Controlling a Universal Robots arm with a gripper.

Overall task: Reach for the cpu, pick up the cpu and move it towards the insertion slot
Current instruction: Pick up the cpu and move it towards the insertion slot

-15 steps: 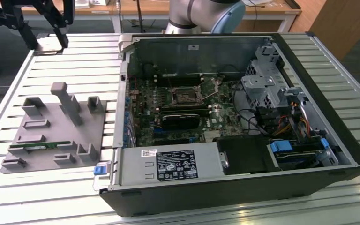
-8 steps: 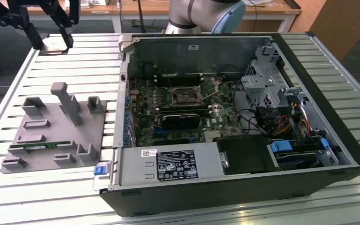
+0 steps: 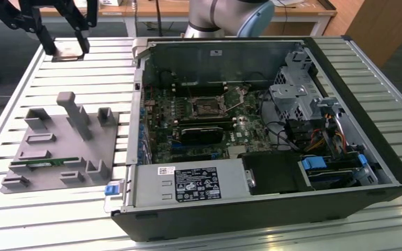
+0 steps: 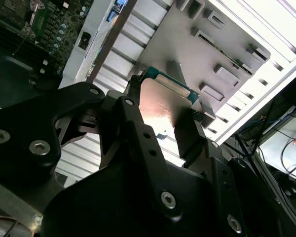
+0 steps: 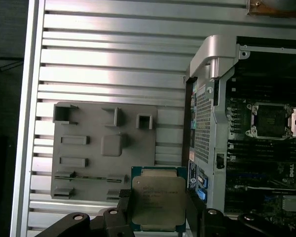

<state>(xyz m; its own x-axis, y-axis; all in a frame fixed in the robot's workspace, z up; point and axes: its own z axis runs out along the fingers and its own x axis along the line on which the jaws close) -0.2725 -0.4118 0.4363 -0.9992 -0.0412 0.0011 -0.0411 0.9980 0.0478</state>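
Open PC case lies on slatted table w/ insertion slot inside on the motherboard, parts fixture beside it at exterior view's left, and gripper holds cpu above table, beyond fixture, well apart from slot.

Cpu is showing a silver top w/ green edging; black gripper fingers are flanking it. Grey parts tray is sitting on a ribbed silver table. Black pc case is showing a green motherboard w/ silver-framed, dark-centred insertion slot.
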